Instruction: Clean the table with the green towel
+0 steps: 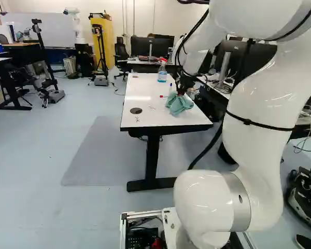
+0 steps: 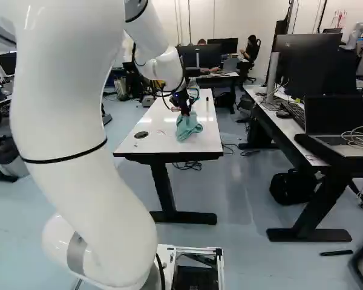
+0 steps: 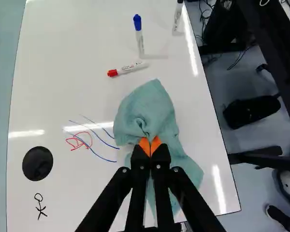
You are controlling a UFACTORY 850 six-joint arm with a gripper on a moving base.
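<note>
Pincer point(image 3: 150, 146) clenched on the towel point(image 3: 149, 106) by a gathered fold, wrist view; that likely leaves loose cloth for wiping. Scrawls point(image 3: 92, 140) sit at its nine o'clock. Left base view: towel on the table point(image 1: 142, 98), bottle point(image 1: 162, 73) at its eleven, seemingly out of the way. Right base view: arm point(image 2: 168, 65) slopes down, probably to keep cloth on the surface.

Looked like matt, rumpled cloth on the towel point(image 3: 157, 104); shone smooth and glossy across the tabletop point(image 3: 82, 58) and arm point(image 1: 259, 104).
</note>
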